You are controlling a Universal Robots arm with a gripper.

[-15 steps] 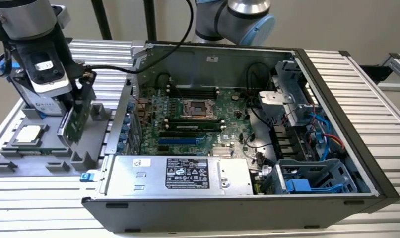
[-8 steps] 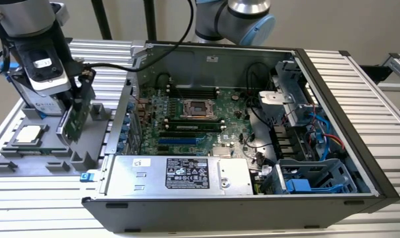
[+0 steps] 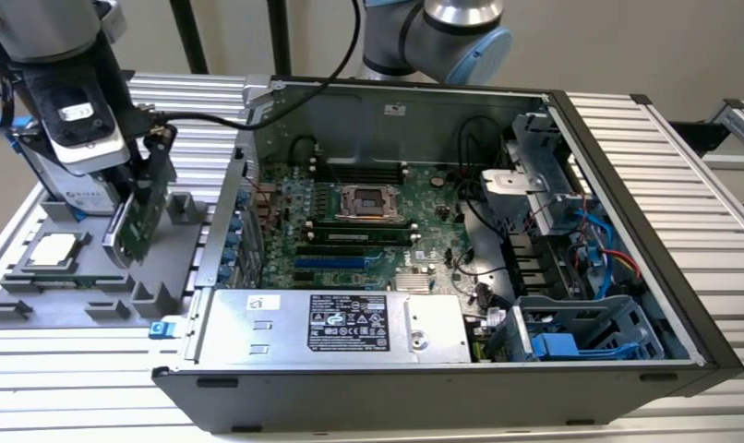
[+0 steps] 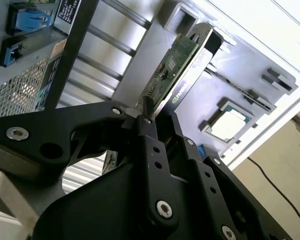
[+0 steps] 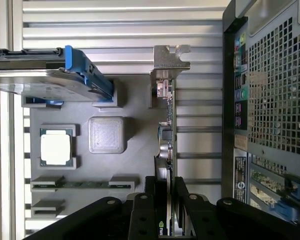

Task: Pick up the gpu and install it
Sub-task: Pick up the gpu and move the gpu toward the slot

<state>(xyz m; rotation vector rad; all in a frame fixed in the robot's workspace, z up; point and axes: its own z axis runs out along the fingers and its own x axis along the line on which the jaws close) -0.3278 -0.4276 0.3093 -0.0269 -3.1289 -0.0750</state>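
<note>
Far end of the exterior view's left: grey moulded plastic tray (image 3: 28,309) on the ribbed aluminium counter (image 3: 65,365). A square metal-lidded processor chip (image 3: 54,249) lies flat in one pocket. A silver hard drive (image 3: 87,192) with blue rails stands on edge at the tray's back. In the first wrist view, a memory stick lies in slots near the chip.

Just beside the drive: the black pincer (image 3: 142,180) is clamped on the top edge of the gpu (image 3: 132,223). The card is upright over the tray, green board face to the exterior camera. In both wrist views the black fingers (image 4: 146,131) pinch it from both faces. Its silver bracket end (image 5: 170,60) is away from the pincer. Can't tell if the lower edge sits in its tray slot.

Next right: open black steel computer case (image 3: 618,277), its perforated rear wall close beside the card. Inside are a grey boxy power supply (image 3: 335,323), a green motherboard (image 3: 440,242) with a bare processor socket (image 3: 369,201), loose cables and a blue plastic drive cage (image 3: 557,346).
</note>
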